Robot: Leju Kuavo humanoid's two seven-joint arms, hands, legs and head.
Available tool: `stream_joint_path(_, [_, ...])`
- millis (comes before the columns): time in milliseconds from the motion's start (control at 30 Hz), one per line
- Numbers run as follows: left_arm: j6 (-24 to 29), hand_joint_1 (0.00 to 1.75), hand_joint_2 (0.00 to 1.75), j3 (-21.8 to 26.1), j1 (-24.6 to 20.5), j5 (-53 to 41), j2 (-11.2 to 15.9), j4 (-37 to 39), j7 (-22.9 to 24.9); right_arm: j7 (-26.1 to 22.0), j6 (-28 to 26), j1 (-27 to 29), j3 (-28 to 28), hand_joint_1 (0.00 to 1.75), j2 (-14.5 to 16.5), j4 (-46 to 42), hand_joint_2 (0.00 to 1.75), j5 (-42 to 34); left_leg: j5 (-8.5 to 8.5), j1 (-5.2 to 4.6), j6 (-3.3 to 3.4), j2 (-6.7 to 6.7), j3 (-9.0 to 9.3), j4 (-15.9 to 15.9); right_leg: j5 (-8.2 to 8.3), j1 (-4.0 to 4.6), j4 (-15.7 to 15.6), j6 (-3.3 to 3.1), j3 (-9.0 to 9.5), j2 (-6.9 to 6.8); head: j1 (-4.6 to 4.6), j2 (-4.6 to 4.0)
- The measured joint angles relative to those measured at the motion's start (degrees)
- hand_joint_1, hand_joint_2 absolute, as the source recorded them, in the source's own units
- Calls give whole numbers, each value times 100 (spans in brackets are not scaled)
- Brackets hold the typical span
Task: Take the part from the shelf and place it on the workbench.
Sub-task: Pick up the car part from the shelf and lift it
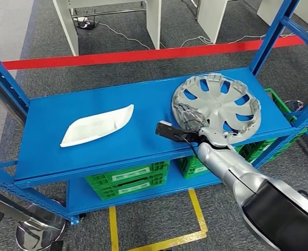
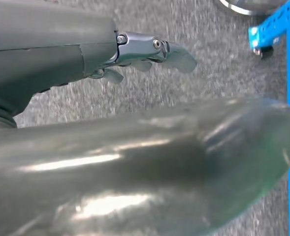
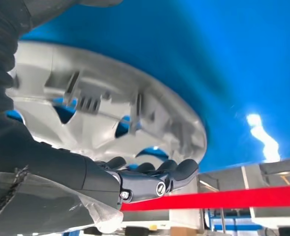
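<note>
While the right hand (image 1: pixel 185 121) holds its fingers nearly straight over the round silver-grey plastic wheel cover (image 1: pixel 219 104) on the blue metal shelf (image 1: pixel 104 151), secure the rim before lifting; left hand (image 2: pixel 150 51) hangs spread.

Grey speckled carpet (image 1: pixel 152 44) covers the floor, crossed by a red tape line (image 1: pixel 144 54) and yellow floor markings (image 1: pixel 195 209). Beyond the tape stand white furniture legs (image 1: pixel 154 21) with cables trailing. Green crates (image 1: pixel 128 178) sit low in the blue rack (image 1: pixel 10 94)
</note>
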Motion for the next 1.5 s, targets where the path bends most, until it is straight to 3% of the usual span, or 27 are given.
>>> stream_joint_path(33, [-2, 0, 0, 0, 2, 1, -5, 0, 3, 62, 3, 14, 11, 0, 0, 14, 175, 9, -4, -2, 4, -1, 2, 3, 1, 0, 146, 7, -82, -1, 2, 0])
stream_joint_path(67, [-3, 0, 0, 0, 4, 3, -10, 0, 9, 129, -3, 21, 17, 0, 0, 26, 175, 21, -9, -1, 3, -6, 7, 9, 112, 0, 65, 6, -54, -2, 4, 0])
stream_joint_path(133, [-5, 0, 0, 0, 11, 7, -20, 0, 18, 250, -48, 6, 7, 0, -1, 48, 175, 38, -35, -2, -17, -17, 21, 34, 509, 0, -640, -18, 276, -13, 6, 0])
stream_joint_path(200, [-7, 0, 0, 0, 13, 13, -26, 0, 20, 337, -110, -29, -25, 0, 1, 61, 175, 51, -69, -26, -66, -20, 3, 82, 712, 9, -1285, -55, 621, -23, 0, 0])
stream_joint_path(233, [-7, 0, 0, 0, 12, 16, -27, 0, 20, 378, -133, -41, -42, 0, 1, 68, 175, 64, -74, -35, -93, -19, -11, 100, 719, 17, -1415, -75, 694, -22, -3, 0])
stream_joint_path(367, [1, 0, 0, 0, 27, 21, -18, 0, 16, 548, -135, -72, -102, 0, -9, 100, 175, 154, -142, -32, -196, -14, -41, 178, 723, -2, -1463, -185, 730, -10, -10, 0])
stream_joint_path(433, [2, 0, 0, 0, 23, 22, -7, 0, 18, 693, -54, -88, -110, 0, -13, 116, 175, 205, -430, -16, -260, -10, -239, 650, 731, -26, -1485, -231, 753, -12, -38, 0])
stream_joint_path(500, [1, 0, 0, -1, 22, 20, -4, 0, 18, 857, 59, -88, -119, 0, -26, 134, 175, 233, -743, 6, -304, -8, -571, 1382, 725, -26, -1485, -250, 760, -13, -55, 0])
stream_joint_path(533, [1, 0, 0, -2, 24, 19, -3, 0, 19, 912, 96, -88, -125, 0, -34, 142, 175, 235, -821, 11, -315, -7, -688, 1632, 723, -25, -1485, -252, 763, -13, -55, 0])
stream_joint_path(600, [1, 0, 0, -2, 29, 18, -3, 0, 20, 952, 131, -89, -135, 0, -44, 148, 175, 234, -852, 14, -323, -7, -774, 1813, 722, -25, -1484, -254, 769, -12, -57, 0])
stream_joint_path(1100, [0, 0, 0, -2, 30, 18, -3, 0, 21, 955, 134, -88, -137, 0, -45, 149, 175, 233, -842, 15, -323, -7, -774, 1813, 722, -25, -1484, -254, 771, -12, -56, 0])
stream_joint_path(1300, [-2, 0, 0, -2, 30, 18, 0, 0, 24, 974, 165, -89, -161, 0, -65, 156, 175, 222, -703, 16, -317, -7, -723, 1707, 718, -25, -1484, -250, 785, -11, -55, 0])
stream_joint_path(1400, [-2, 0, 0, -2, 25, 18, 5, 0, 24, 984, 191, -94, -187, 0, -80, 161, 175, 206, -463, 17, -301, -7, -561, 1352, 715, -25, -1484, -246, 800, -9, -57, 0])
stream_joint_path(1500, [-4, 0, 0, -2, 9, 17, 19, 0, 25, 1016, 213, -102, -252, 0, -118, 174, 175, 185, -102, 3, -246, -10, -130, 457, 699, -7, -1480, -209, 817, -7, -53, 0])
